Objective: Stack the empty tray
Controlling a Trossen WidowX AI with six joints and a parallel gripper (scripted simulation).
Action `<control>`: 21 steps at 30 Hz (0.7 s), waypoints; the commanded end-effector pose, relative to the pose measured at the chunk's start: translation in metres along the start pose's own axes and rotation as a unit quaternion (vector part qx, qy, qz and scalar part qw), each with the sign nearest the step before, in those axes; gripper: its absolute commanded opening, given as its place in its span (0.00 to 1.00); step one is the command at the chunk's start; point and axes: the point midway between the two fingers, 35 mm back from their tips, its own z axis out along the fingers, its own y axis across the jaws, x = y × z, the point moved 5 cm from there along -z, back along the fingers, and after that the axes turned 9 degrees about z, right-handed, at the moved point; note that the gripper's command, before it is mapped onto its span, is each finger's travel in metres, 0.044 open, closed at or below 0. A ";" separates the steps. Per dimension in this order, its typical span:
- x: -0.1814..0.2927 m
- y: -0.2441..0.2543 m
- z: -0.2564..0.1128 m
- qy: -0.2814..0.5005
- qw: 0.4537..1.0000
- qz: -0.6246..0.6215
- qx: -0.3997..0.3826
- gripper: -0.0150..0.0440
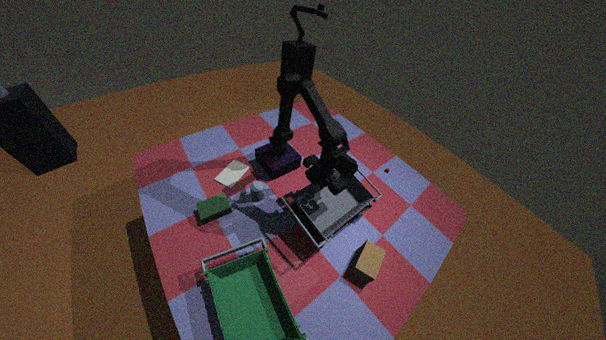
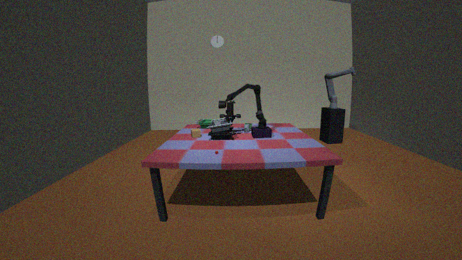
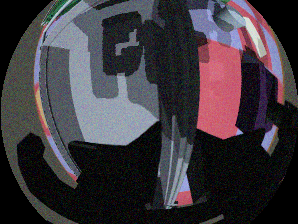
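A grey tray (image 1: 335, 206) (image 2: 221, 127) (image 3: 102, 117) hangs tilted above the table beside the robot base, its wire bars (image 1: 301, 220) out at its ends. I see no blocks in it, only shadows. My gripper (image 3: 168, 125) is shut on its long wall nearest the base, which runs between the fingers in the wrist view. A green tray (image 1: 248, 306) (image 2: 206, 124) stands at the front left in the top view, its bars (image 1: 232, 252) out over its ends; no separate blocks can be told inside. Whether the dark mass under the grey tray is shadow or object is unclear.
A tan block (image 1: 371, 261) (image 2: 195, 133) is near the grey tray. A green block (image 1: 214, 207), a pale flat piece (image 1: 231, 174) and a small greyish object (image 1: 256, 191) lie left of it. A red ball (image 1: 386, 171) (image 2: 216, 152) is right. Another arm's pedestal (image 1: 24, 130) (image 2: 332, 125) stands off the table.
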 end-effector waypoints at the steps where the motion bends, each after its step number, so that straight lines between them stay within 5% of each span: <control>1: -0.001 -0.003 0.007 -0.001 1.000 -0.001 0.005 0.25; 21: -0.002 -0.007 0.023 -0.001 1.000 -0.001 0.005 0.25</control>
